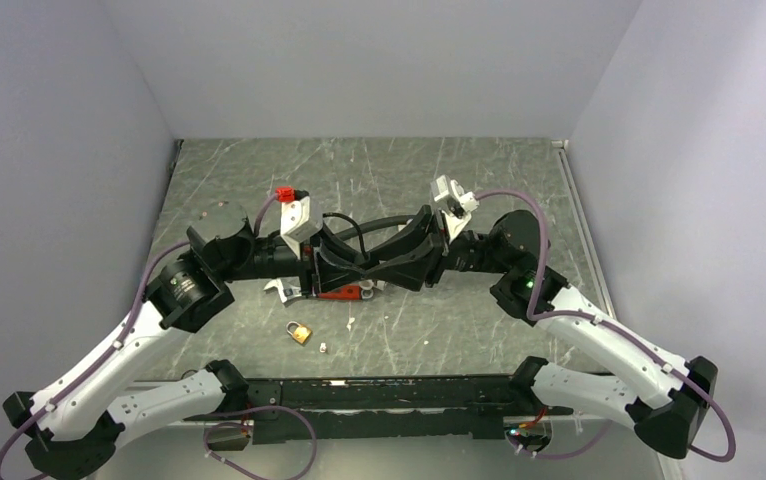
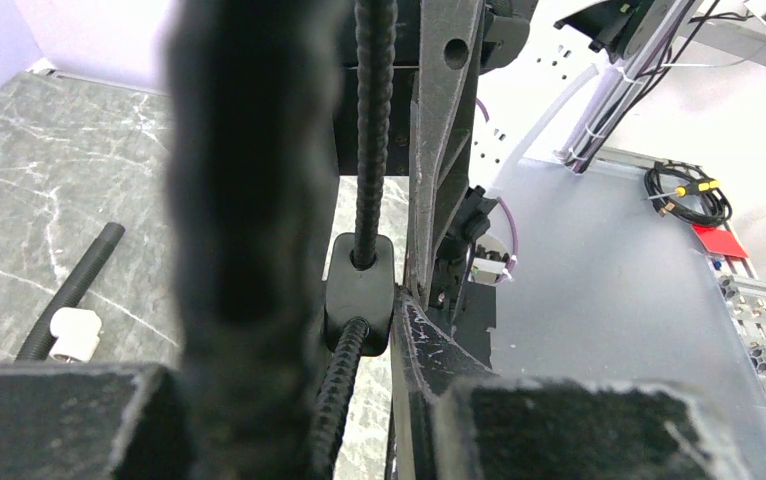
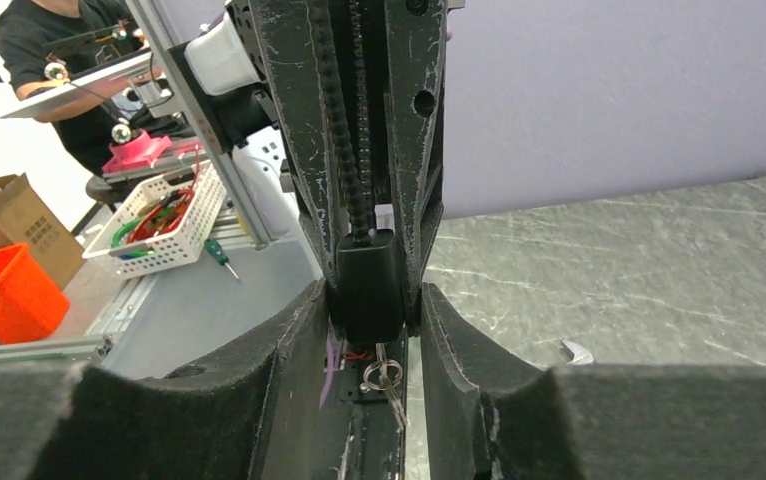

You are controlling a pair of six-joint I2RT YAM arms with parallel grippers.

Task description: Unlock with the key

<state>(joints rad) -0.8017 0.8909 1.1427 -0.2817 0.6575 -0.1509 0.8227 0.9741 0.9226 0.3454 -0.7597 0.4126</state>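
Right wrist view: key (image 3: 389, 392), long axis down-frame, ring uppermost, blade lowermost.

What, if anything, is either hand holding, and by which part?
The key shows between the fingers of the right hand; which hand grips it, and where, cannot be told.

tiny silvery key (image 3: 387, 385), tip downward
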